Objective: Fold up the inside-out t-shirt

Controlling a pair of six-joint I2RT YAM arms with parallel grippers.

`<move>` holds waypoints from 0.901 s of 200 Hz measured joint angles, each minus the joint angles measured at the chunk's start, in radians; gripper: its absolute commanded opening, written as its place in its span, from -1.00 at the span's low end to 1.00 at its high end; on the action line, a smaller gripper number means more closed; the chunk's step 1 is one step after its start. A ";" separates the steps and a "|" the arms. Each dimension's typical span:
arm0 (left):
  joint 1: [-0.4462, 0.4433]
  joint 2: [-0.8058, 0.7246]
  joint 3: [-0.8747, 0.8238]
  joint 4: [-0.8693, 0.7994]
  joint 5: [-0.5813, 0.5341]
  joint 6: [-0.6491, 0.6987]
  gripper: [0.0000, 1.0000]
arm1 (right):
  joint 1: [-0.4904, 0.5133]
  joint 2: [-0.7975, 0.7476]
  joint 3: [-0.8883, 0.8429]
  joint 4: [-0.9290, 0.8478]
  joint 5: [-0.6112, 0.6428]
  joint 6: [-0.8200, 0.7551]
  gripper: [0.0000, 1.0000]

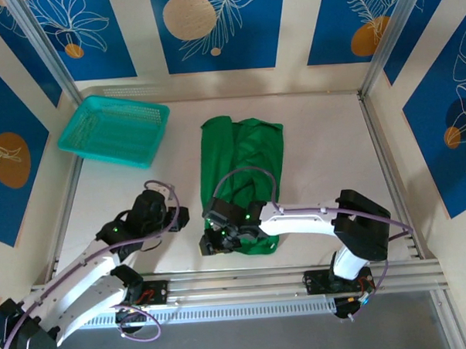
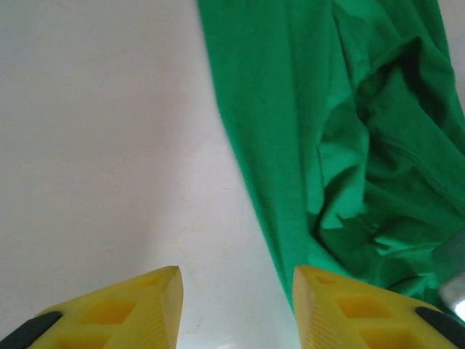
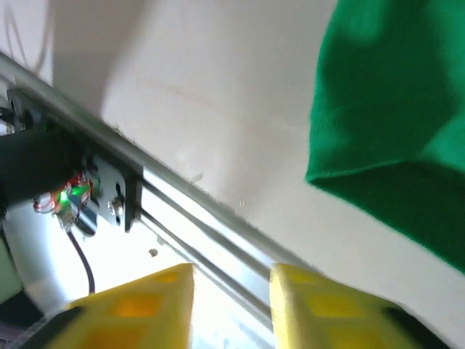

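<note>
Inside-out t-shirt (image 1: 244,170) at centre of table (image 1: 333,162), wrinkled strip running 12 to 6 o'clock. Right gripper (image 3: 232,305) at its 7 o'clock corner — jaws parted, empty. Left gripper (image 2: 236,305) at its 9 o'clock, parted, empty. Risk: pinch catches one layer only — fold drags open.

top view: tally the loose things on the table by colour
green t-shirt: 1
teal basket: 1
total: 2
</note>
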 measured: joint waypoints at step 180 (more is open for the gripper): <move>-0.102 0.455 0.078 0.347 0.177 -0.098 0.43 | -0.333 -0.104 -0.039 -0.095 0.465 -0.437 -0.57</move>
